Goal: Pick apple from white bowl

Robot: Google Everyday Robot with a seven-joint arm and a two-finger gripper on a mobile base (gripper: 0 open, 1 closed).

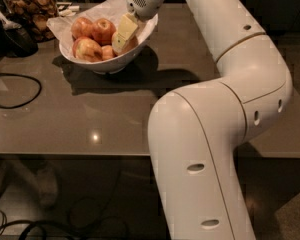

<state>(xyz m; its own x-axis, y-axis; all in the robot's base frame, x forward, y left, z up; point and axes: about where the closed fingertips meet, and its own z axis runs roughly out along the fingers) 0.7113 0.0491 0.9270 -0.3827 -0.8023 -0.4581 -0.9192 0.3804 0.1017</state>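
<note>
1. In the camera view, the white bowl stands on the far left part of a dark grey table, lined with crinkled white paper that sticks out past its rim on the left and at the back.
2. We count several apples heaped inside it. A redder apple with a dark stem dimple sits near the middle at the back. Another reddish apple lies to its left, and one with a pale yellow patch lies at the front left.
3. The apple, peach-orange, lies at the right side of the bowl and is largely hidden behind the gripper.
4. The gripper reaches down into the right side of the bowl, its pale yellow end right against that apple (we see only one face of it). We cannot tell how far open it is, nor whether it has hold of anything.
5. The white arm fills the right half of the view, bending from the foreground up and over to the bowl.
6. A black cable loops on the table at the left. A jar with brown contents stands behind the bowl at the top left.
</note>
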